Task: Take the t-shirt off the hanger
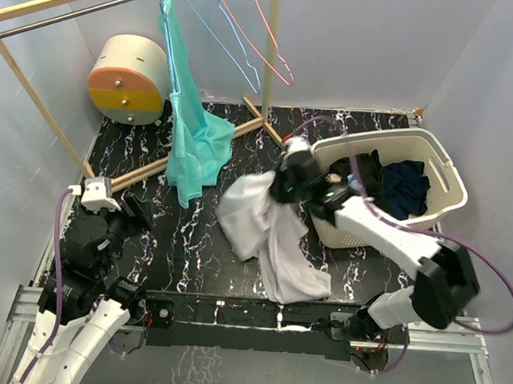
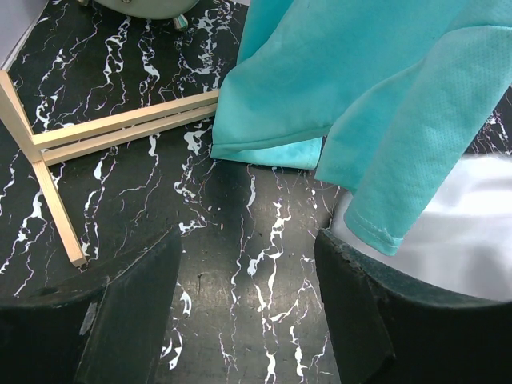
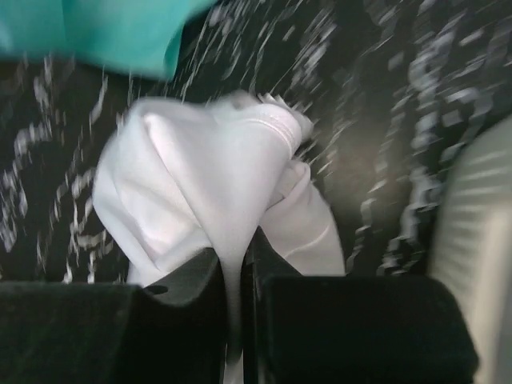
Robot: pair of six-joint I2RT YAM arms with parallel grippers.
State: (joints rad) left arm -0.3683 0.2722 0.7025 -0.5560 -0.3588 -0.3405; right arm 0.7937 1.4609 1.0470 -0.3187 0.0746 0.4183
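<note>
While the right gripper (image 1: 286,184) holds a white garment (image 1: 271,238) at centre frame, jaws closed tight on the cloth, its folds trail onto the black marbled table (image 1: 189,258). The left gripper (image 1: 135,211) sits at lower left, jaws spread wide and empty. One teal t-shirt (image 1: 194,134) hangs from a blue hanger (image 1: 166,29) on the rack's rail (image 1: 102,6), upper left of centre. Two more, a pale blue hanger (image 1: 245,71) and a pink hanger (image 1: 286,77), hang bare beside it. One cream basket (image 1: 445,171) at right holds dark clothes (image 1: 403,188). One round cream-and-orange drum (image 1: 129,80) lies upper left.
</note>
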